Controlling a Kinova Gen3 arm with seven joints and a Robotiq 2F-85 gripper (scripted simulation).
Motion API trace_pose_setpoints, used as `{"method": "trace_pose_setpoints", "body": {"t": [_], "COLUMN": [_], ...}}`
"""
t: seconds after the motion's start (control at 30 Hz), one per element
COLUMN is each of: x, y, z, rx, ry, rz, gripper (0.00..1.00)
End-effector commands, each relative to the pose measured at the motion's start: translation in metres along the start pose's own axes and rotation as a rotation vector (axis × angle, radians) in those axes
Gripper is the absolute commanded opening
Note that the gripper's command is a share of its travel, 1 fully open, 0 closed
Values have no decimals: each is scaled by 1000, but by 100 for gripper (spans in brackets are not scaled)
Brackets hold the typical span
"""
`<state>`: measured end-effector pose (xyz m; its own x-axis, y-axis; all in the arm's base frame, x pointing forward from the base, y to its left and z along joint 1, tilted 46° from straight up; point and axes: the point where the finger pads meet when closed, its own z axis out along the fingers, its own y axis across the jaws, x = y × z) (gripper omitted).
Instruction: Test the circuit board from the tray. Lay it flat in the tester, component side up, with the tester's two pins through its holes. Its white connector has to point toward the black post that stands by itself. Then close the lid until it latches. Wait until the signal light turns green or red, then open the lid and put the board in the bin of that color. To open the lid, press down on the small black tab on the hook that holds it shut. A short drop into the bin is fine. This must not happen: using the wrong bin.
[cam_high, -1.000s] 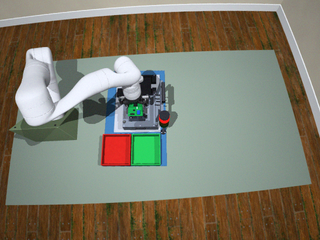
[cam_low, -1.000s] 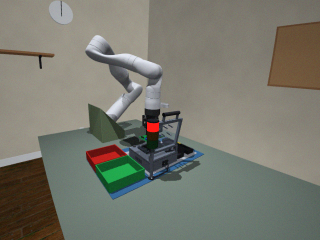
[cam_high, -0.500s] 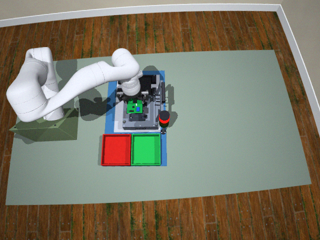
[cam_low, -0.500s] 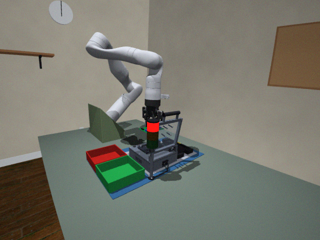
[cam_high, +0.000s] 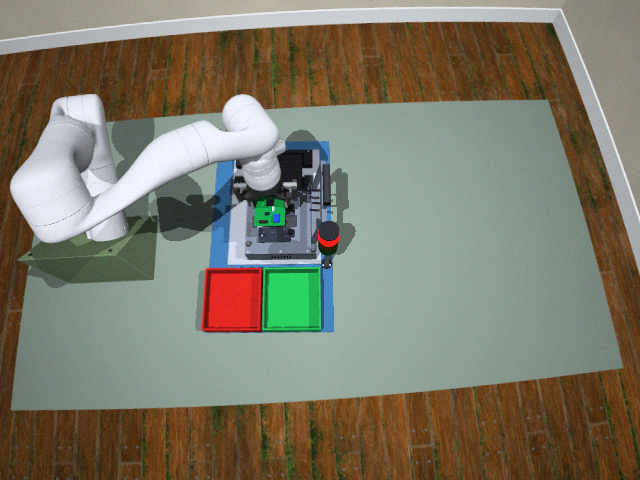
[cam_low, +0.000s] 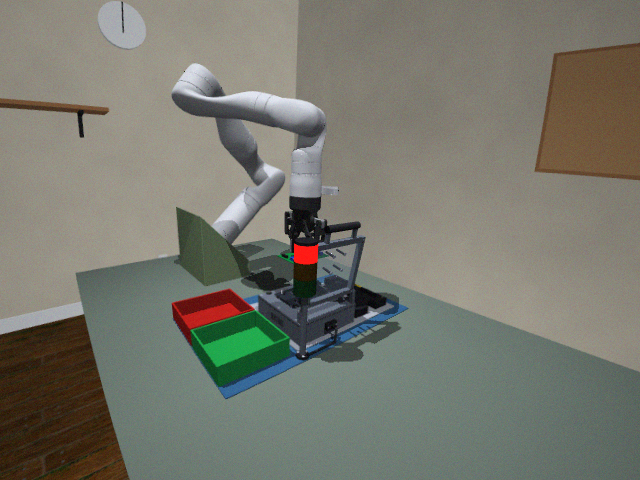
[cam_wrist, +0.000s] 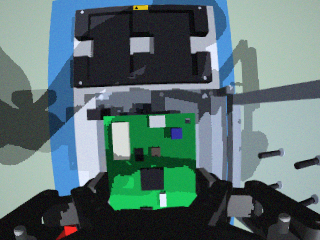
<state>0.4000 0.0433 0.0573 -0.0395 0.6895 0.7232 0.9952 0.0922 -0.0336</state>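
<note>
My gripper (cam_high: 268, 200) is shut on the green circuit board (cam_high: 269, 212) and holds it level, component side up, above the grey tester (cam_high: 279, 243). In the wrist view the board (cam_wrist: 152, 160) sits between the fingers, with the tester bed well below it. The tester's clear lid (cam_low: 341, 258) stands open and upright. The signal light (cam_high: 328, 236) by the tester shows red in the top and exterior views (cam_low: 305, 253). The red bin (cam_high: 232, 298) and the green bin (cam_high: 292, 298) stand side by side in front of the tester; both look empty.
The black tray (cam_wrist: 143, 43) lies empty behind the tester on the blue mat. The lid's black handle (cam_low: 343, 226) and frame rise close to the right of my wrist. The signal light post stands at the tester's front right corner.
</note>
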Motion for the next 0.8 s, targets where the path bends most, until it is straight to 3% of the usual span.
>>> {"method": "trace_pose_setpoints", "body": {"t": [0.0,0.47,0.77], "x": [0,-3,-34], "y": [0,-1,-17], "z": [-1,0,10], "rx": [-2,-2,-2], "ry": [-1,-1,-1], "rz": [0,0,0], "gripper": [77,77,77]}}
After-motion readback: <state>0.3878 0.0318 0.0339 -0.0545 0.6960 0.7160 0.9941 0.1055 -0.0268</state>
